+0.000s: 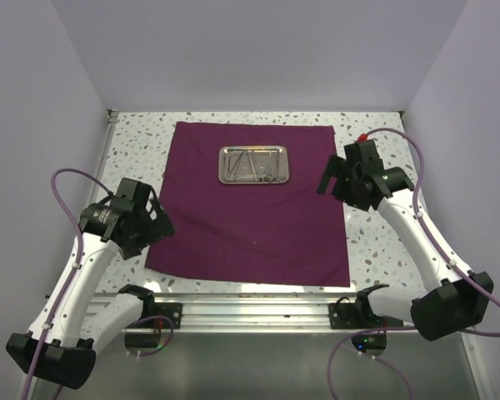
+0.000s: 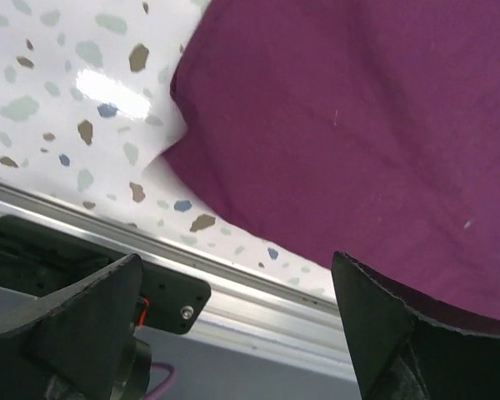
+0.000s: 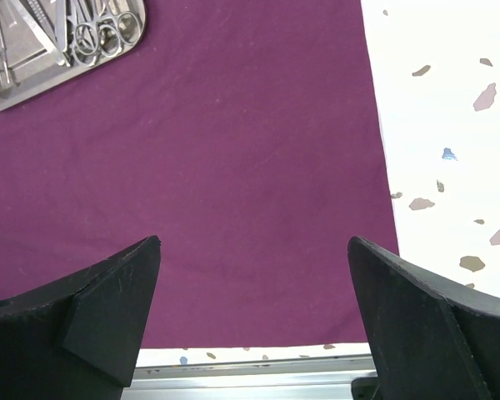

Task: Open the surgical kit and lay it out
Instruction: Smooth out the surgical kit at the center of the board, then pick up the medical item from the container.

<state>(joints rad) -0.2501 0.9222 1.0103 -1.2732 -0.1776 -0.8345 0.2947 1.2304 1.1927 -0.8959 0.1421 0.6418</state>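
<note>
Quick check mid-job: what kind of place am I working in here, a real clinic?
Probably a robot test booth, not a clinic: plain pale walls box in a speckled tabletop, and an aluminium mounting rail runs along its near edge.

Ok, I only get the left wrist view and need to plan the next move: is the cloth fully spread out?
Observer: Yes, the cloth lies flat and open on the table.
Operator: Where is the tray?
Observer: The tray sits on the cloth near its far edge, about centred.
Operator: Are the instruments laid out?
Observer: No, the instruments lie in the tray; none is on the cloth.
</note>
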